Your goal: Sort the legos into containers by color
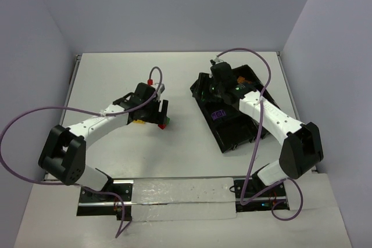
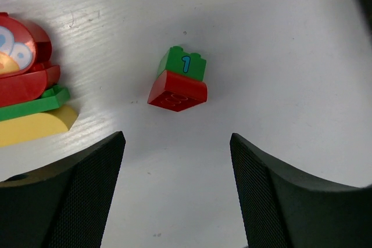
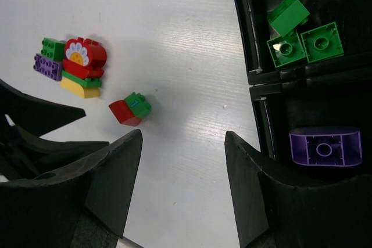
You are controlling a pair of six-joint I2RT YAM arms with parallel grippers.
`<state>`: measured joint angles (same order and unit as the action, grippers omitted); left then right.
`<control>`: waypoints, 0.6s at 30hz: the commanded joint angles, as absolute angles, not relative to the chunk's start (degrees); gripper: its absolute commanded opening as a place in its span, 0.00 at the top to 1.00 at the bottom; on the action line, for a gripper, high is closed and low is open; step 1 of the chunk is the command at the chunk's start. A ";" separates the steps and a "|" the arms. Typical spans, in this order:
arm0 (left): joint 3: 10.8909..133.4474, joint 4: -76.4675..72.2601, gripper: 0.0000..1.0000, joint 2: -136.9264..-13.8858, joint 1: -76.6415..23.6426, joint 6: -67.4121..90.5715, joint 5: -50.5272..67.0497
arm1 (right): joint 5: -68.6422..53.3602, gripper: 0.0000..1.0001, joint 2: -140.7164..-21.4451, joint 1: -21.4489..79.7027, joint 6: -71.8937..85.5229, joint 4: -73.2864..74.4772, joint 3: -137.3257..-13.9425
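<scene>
Lying on its side, green-red lego (image 2: pixel 177 82)

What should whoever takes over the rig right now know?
Left gripper: open, empty, above the small green-on-red plastic brick pair on the table.
Right gripper: open, empty, by the black plastic divided tray.
Done: at least four green bricks in one compartment, purple brick in the next.
Left: the pair, plus the stacked red, green, yellow and purple brick cluster on the table.
</scene>
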<state>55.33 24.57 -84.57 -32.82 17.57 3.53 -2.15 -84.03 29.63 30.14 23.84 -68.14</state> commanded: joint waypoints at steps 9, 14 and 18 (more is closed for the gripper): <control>56.95 15.20 0.30 -92.38 -35.16 11.75 -3.05 | -1.73 0.34 -83.85 29.36 29.30 23.55 -71.51; 57.89 14.99 0.45 -94.06 -35.24 11.07 -2.26 | -1.58 0.34 -83.67 29.30 29.30 23.70 -71.28; 58.02 14.68 0.52 -94.13 -35.24 10.46 -0.49 | -1.58 0.34 -83.67 29.27 29.18 23.73 -71.37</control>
